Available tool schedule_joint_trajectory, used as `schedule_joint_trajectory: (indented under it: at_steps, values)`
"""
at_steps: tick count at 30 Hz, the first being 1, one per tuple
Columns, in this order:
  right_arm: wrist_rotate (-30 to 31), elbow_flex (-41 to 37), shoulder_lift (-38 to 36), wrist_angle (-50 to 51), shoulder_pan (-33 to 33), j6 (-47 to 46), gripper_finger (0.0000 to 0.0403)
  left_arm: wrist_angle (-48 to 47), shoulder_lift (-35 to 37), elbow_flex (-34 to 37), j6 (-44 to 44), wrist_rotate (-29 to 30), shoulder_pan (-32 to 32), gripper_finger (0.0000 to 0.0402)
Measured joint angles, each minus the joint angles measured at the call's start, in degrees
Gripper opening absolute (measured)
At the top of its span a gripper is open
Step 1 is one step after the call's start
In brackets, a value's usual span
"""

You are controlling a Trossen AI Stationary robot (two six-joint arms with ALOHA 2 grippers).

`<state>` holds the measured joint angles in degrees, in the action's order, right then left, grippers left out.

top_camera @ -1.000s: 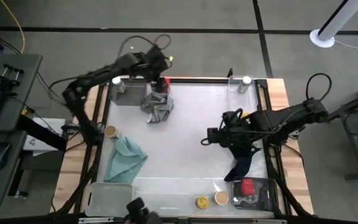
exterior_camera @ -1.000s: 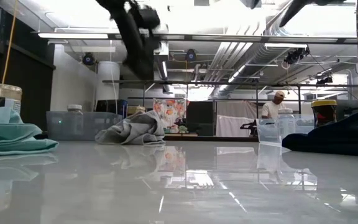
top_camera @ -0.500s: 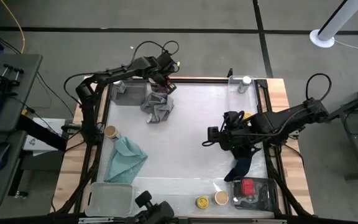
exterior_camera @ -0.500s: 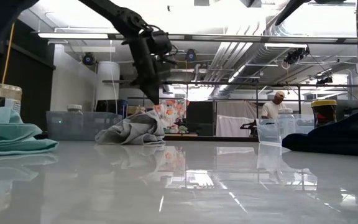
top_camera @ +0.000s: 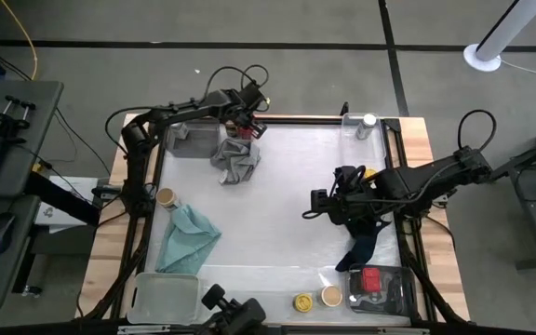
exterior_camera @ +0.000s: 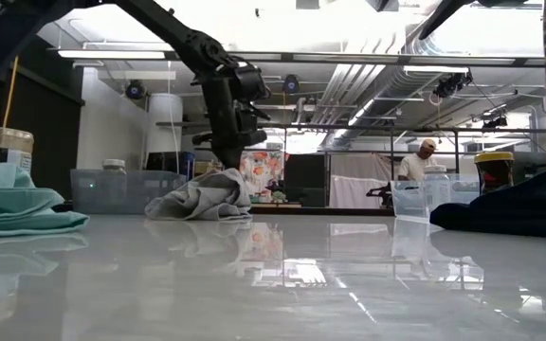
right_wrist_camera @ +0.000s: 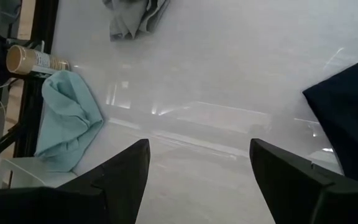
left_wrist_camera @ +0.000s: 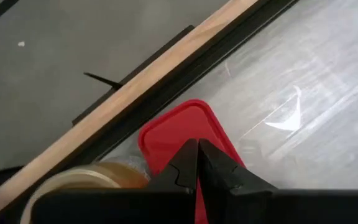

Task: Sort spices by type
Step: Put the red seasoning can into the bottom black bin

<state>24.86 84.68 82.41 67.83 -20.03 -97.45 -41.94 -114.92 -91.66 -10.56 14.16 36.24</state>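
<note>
Your left gripper (left_wrist_camera: 197, 163) has its fingers pressed together with nothing between them, their tips poised directly over a red tin (left_wrist_camera: 185, 134) at the far edge of the worktop (top_camera: 287, 205). From above, that left gripper (top_camera: 246, 124) sits just beyond the grey cloth (top_camera: 235, 160), which is your best landmark here. The red tin (top_camera: 244, 123) lies right by that cloth's far side, and the left wrist view shows a jar with a tan lid (left_wrist_camera: 82, 186) touching the tin. A clear tray (top_camera: 192, 140) stands just left of the grey cloth, with a white-lidded jar (top_camera: 174, 121) at its far corner.

Your right gripper (top_camera: 311, 207) waits to the right of the grey cloth and nearer to you, its fingers (right_wrist_camera: 126, 171) spread wide and holding nothing, over bare worktop. A navy cloth (top_camera: 361, 247) lies under that arm.

Nearer than the grey cloth and to its left lies a teal cloth (top_camera: 190, 239), with a tan-lidded jar (top_camera: 166, 197) beside it. Well away from the grey cloth, at the near right corner, you have a second red tin (top_camera: 371, 279) in a black tray (top_camera: 400, 290), with a yellow-lidded jar (top_camera: 302, 301) and a tan-lidded one (top_camera: 330, 296) just beside that tray.
</note>
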Motion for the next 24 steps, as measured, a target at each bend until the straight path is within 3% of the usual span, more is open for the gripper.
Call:
schedule_joint_trajectory:
  at_steps: [9, 24]
  values:
    - [-0.02, 0.00, 0.00, 0.04, 0.00, 1.97, 0.0272, 0.62, -0.30, -0.04, -4.14, -1.83, -2.16, 0.0000]
    - [0.18, 0.00, 0.00, 0.09, 0.00, 5.27, 0.0272, 2.46, -0.41, -0.02, -7.42, -3.72, -19.33, 0.0000]
